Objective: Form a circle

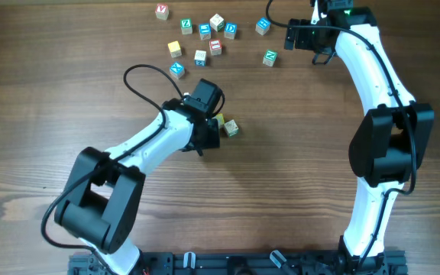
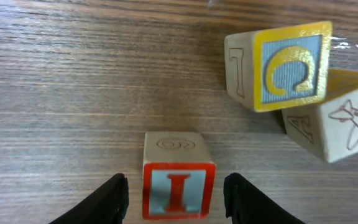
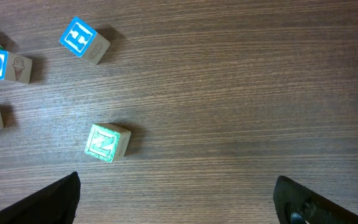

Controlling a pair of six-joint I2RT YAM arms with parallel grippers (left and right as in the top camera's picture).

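Squarely inside the released left pincer (image 2: 174, 180), ungripped: red I cube (image 2: 178, 193), seemingly light, rigid, smooth wood, best pinched across flat side faces; right pincer (image 3: 176, 180) spread wide.

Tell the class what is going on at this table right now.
The left gripper straddles the red I cube, jaws open with a gap each side, next to a yellow-framed cube and a pale airplane cube. The right gripper hangs open near the green N cube. Other letter cubes lie scattered; no ring yet.

Robot arms (image 1: 147, 141) at a wooden table (image 1: 281, 191) suggest a lab.
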